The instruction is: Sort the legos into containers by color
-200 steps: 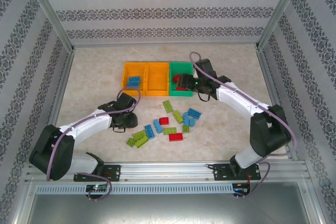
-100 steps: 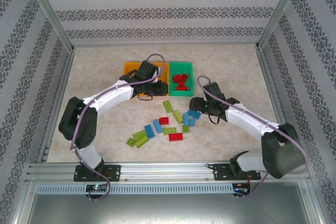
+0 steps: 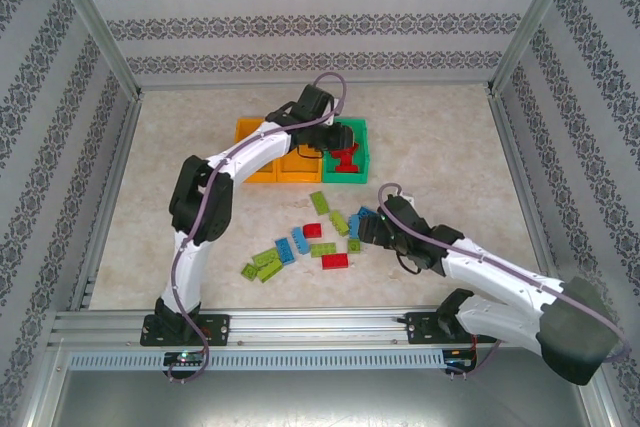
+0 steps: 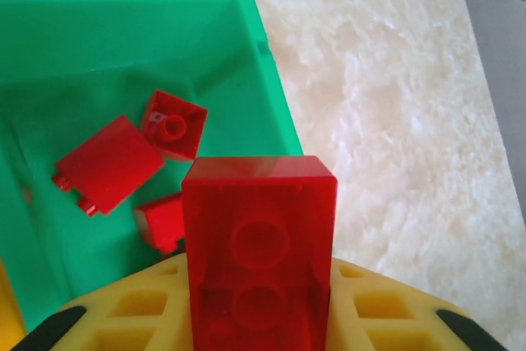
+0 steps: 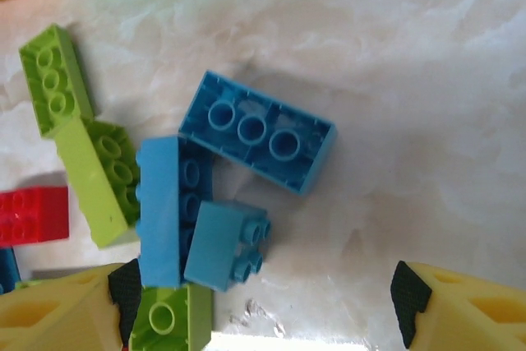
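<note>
My left gripper (image 3: 328, 143) hangs over the green bin (image 3: 357, 132), shut on a red brick (image 4: 259, 236) that stands upright between its yellow fingers (image 4: 131, 310). Below it four red bricks (image 4: 107, 162) lie in the green bin (image 4: 123, 30). My right gripper (image 3: 366, 231) is low over the pile on the table, open and wide (image 5: 265, 306). Between and just ahead of its fingertips lie a small light blue brick (image 5: 226, 244), a long blue one (image 5: 160, 207) on its side, and another blue one (image 5: 256, 131) upside down.
Two orange bins (image 3: 252, 162) stand left of the green one, partly behind my left arm. Loose lime bricks (image 3: 265, 261), red bricks (image 3: 335, 261) and blue bricks (image 3: 291, 244) are scattered mid-table. A lime brick (image 5: 168, 318) touches my right gripper's left finger.
My left arm swung right from the orange bins to over the green bin with the red brick. My right arm pulled back toward me and lowered over the blue bricks.
</note>
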